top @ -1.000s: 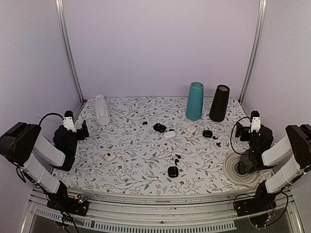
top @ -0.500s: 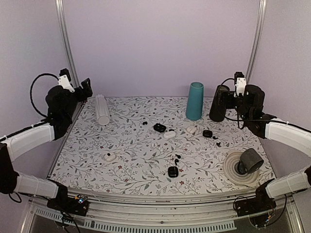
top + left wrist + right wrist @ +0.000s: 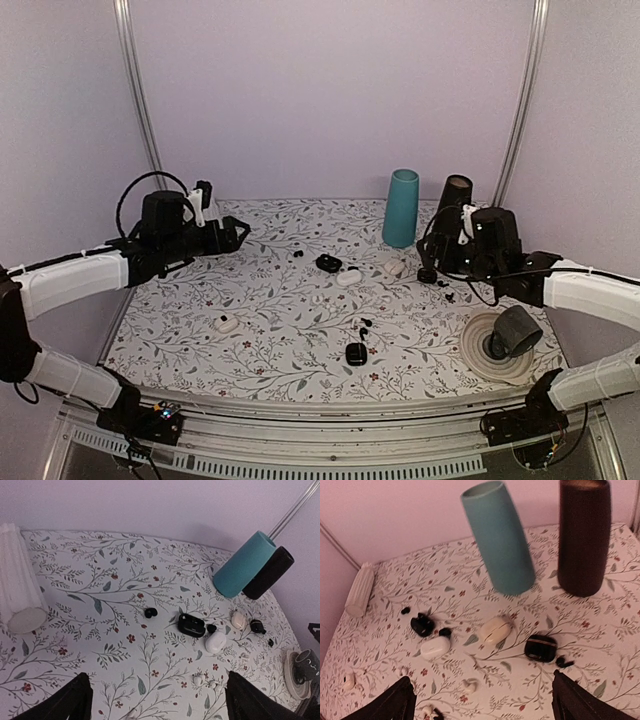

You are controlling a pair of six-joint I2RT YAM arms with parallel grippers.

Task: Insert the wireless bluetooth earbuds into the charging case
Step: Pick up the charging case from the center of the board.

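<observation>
Above the flowered table (image 3: 270,300) both arms hover with nothing picked up, so this reads as the approach step. Left claw (image 3: 238,233) is spread wide and empty, and right claw (image 3: 430,262) is the same. A black earbud (image 3: 150,612) lies mid-table left of the open black case (image 3: 191,625), with the white earbuds (image 3: 197,680) nearer. They're tiny, glossy, rounded, probably slippery. Next move calls for dropping onto one bud and pinching it precisely.

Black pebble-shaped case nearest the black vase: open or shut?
Shut. The glossy black pebble-shaped case shows its lid down, only a thin pale seam line, no earbud sockets.
</observation>
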